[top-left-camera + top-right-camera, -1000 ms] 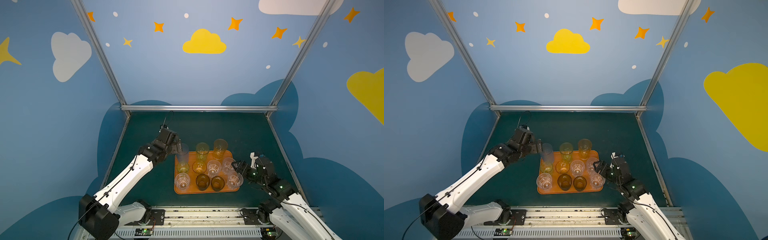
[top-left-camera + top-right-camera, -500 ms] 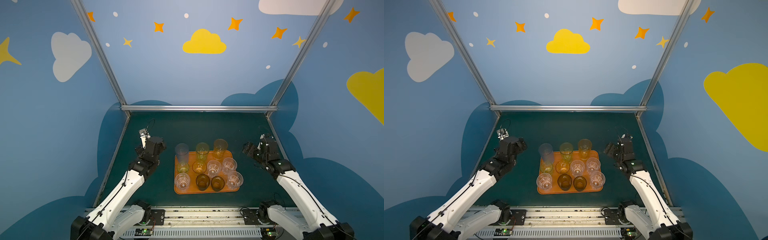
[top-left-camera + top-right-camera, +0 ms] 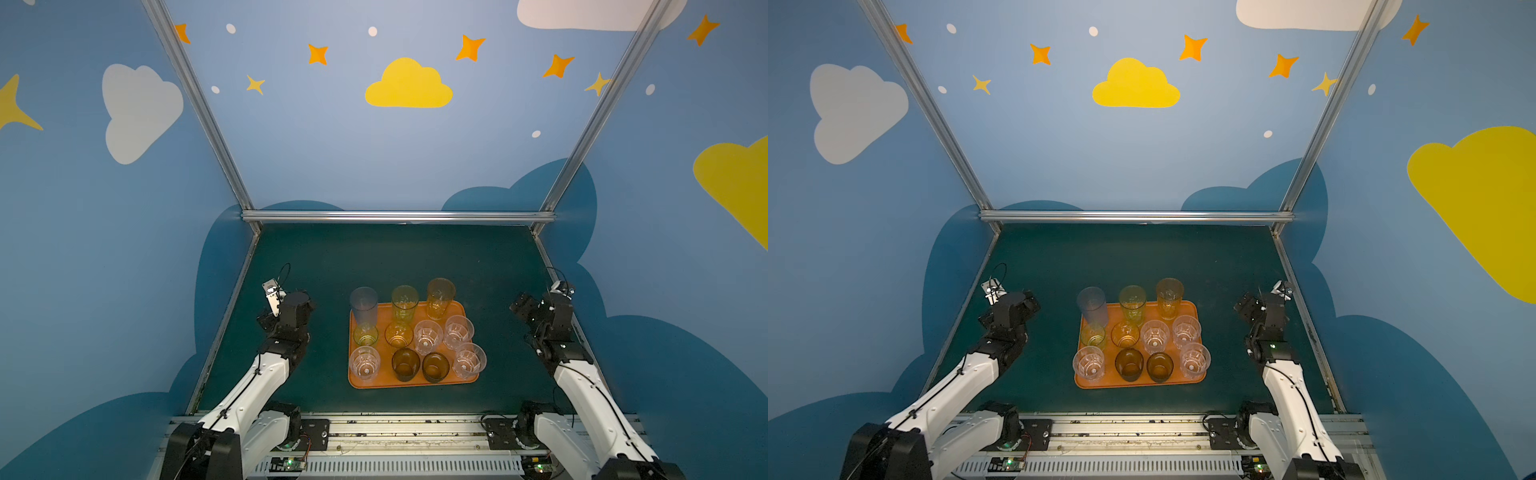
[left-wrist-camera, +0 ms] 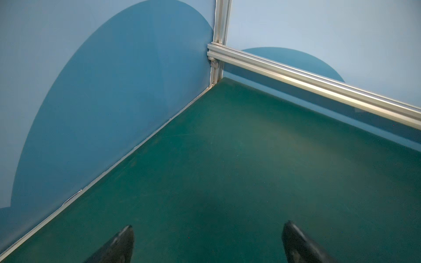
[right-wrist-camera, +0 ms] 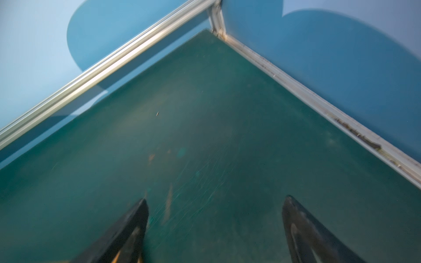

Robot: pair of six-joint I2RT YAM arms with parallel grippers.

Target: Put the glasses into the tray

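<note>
**A:** What did the tray hold?

**B:** All eleven glasses, upright in three rows, at lower centre of both top views. The far row had a tall bluish glass, a tall yellow glass and a tall amber glass. The middle row had a short yellow-green one, a short amber one and two clear faceted ones. In the near row two dark brown glasses stood between two clear ones.

**A:** And the hands?

**B:** The left hand had its fingers spread wide with only green tabletop between them. It hung left of the tray, well apart from it. The right hand was spread wide and empty too, right of the tray, though its wrist view was blurred.

**A:** What lay around them?

**B:** Bare tabletop separated each hand from the tray. An aluminium rail ran along the far wall.
</note>
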